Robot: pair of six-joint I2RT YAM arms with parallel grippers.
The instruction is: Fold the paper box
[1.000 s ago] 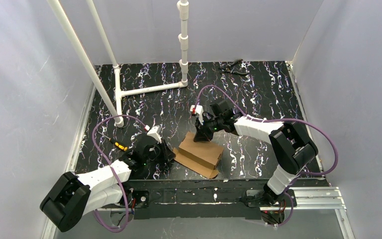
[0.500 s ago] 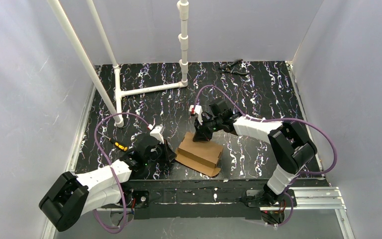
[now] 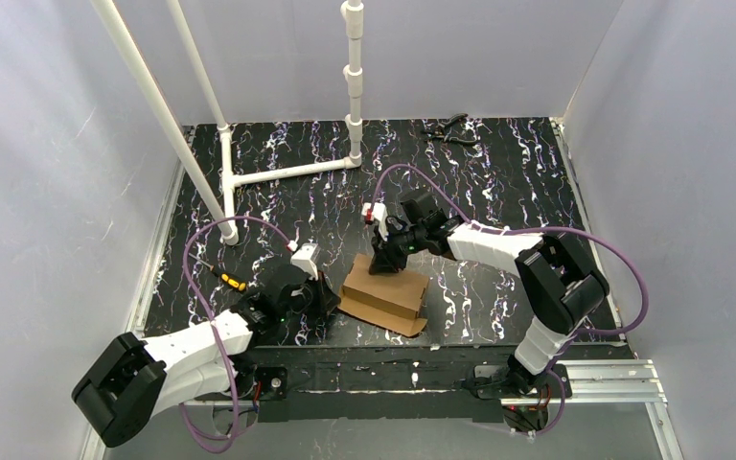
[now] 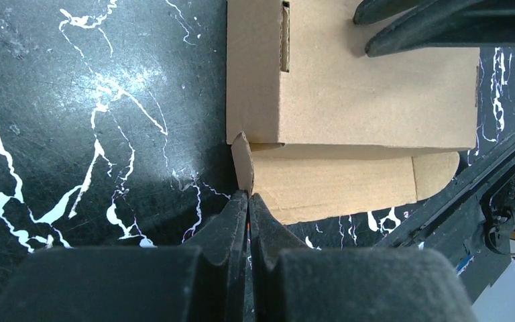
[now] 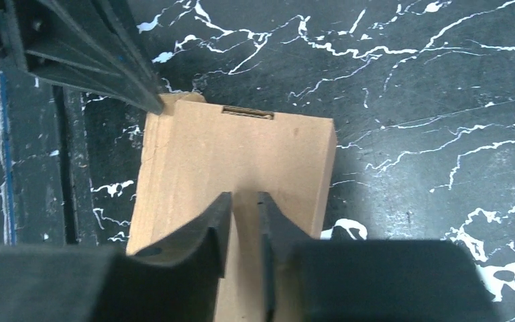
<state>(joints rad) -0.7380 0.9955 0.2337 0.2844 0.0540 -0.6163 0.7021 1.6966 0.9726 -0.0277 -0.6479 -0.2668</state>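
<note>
The paper box point(image 3: 388, 292) is brown cardboard, partly folded, lying near the table's front edge between the arms. Its top panel point(image 4: 349, 87) is flat, with a lower flap point(image 4: 349, 188) spread out beside it. My left gripper point(image 4: 248, 195) is shut, its tips touching the end of a small upright side flap point(image 4: 241, 161) at the box's left corner. My right gripper point(image 5: 245, 196) rests over the box's top panel point(image 5: 241, 147) with its jaws a narrow gap apart and nothing between them. In the top view the left gripper point(image 3: 330, 305) is at the box's left and the right gripper point(image 3: 383, 266) at its far side.
A yellow-and-black screwdriver point(image 3: 230, 280) lies left of the left arm. A white pipe frame point(image 3: 287, 172) stands at the back left. A black hand tool point(image 3: 448, 129) lies at the far edge. The table's front rail point(image 3: 393, 369) runs just below the box.
The left jaws have closed at the box's corner flap. The box has turned slightly. The right jaws have parted a little on the top panel.
</note>
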